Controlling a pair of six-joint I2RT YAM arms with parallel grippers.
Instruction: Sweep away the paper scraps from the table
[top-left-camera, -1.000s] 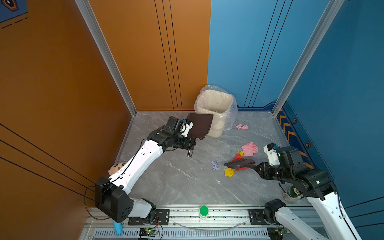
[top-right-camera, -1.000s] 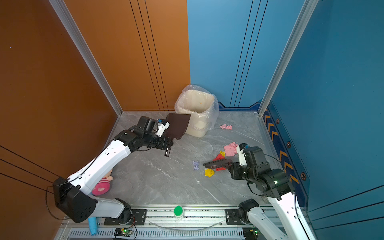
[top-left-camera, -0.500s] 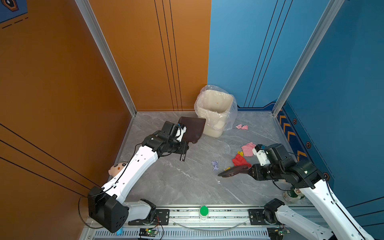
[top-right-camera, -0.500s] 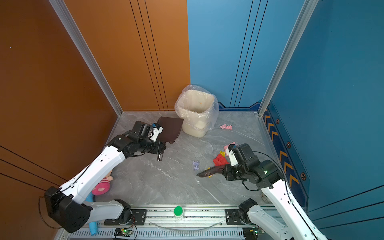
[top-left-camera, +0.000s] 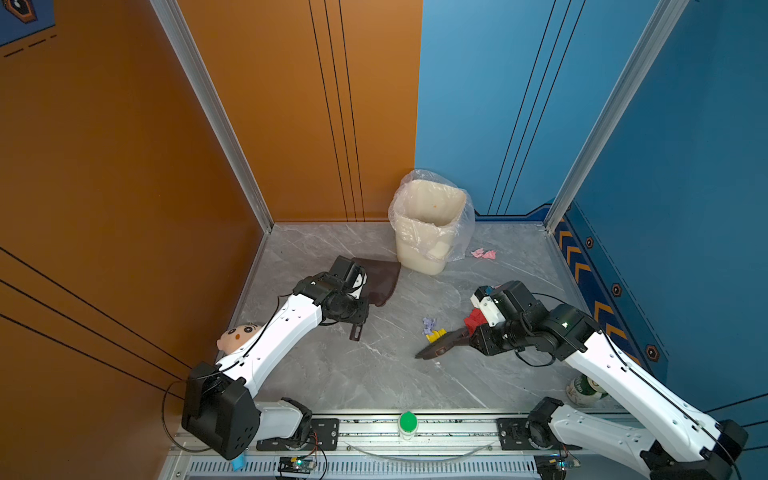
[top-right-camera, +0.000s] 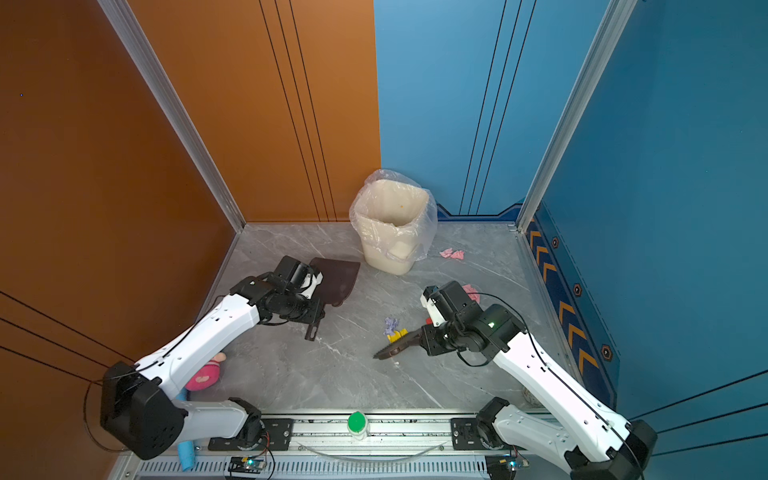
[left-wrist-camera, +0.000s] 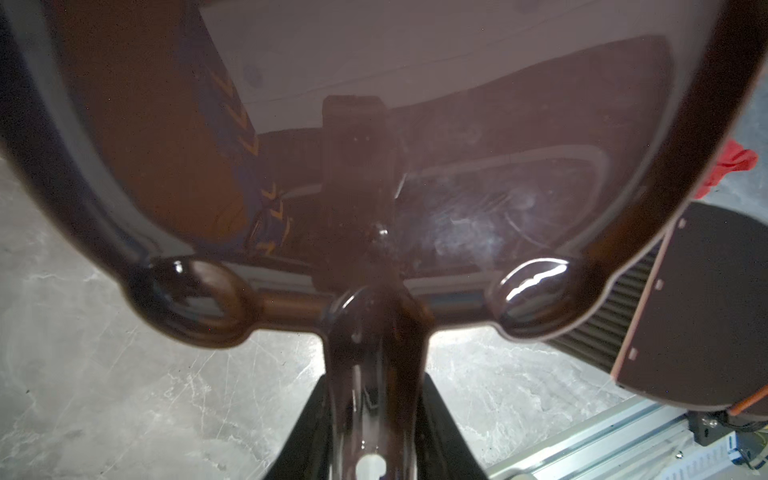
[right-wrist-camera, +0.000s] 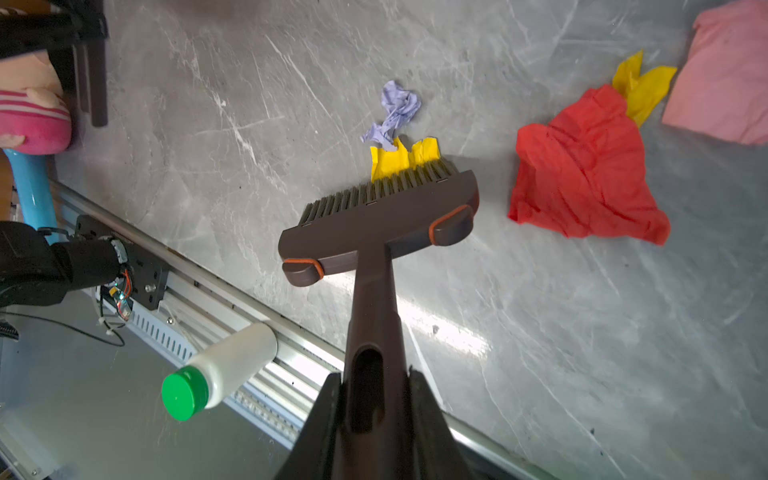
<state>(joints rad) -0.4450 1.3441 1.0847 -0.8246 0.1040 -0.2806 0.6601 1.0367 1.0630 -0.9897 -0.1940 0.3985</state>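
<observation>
On the grey table (top-left-camera: 374, 374), my right gripper (right-wrist-camera: 376, 415) is shut on the handle of a brown brush (right-wrist-camera: 378, 216). The bristles press against a yellow scrap (right-wrist-camera: 401, 158) that touches a lilac scrap (right-wrist-camera: 395, 112). Red (right-wrist-camera: 582, 174), a second yellow (right-wrist-camera: 640, 87) and pink (right-wrist-camera: 727, 79) scraps lie behind the brush head. In both top views the brush (top-left-camera: 440, 351) (top-right-camera: 395, 349) sits mid-table, and more pink scraps (top-left-camera: 483, 253) lie by the bin. My left gripper (left-wrist-camera: 376, 436) is shut on the handle of a dark brown dustpan (top-left-camera: 380, 278) (top-right-camera: 336, 278), held low at the left of the scraps.
A cream bin with a plastic liner (top-left-camera: 430, 226) stands at the back centre. A plush doll (top-left-camera: 237, 334) lies under the left arm. A green-capped white bottle (top-left-camera: 407, 424) sits on the front rail, and another bottle (top-left-camera: 582, 388) stands at the right edge.
The right arm swung the brush forward and left, pushing the yellow scrap up to the lilac one. The left arm brought the dustpan down and away from the bin.
</observation>
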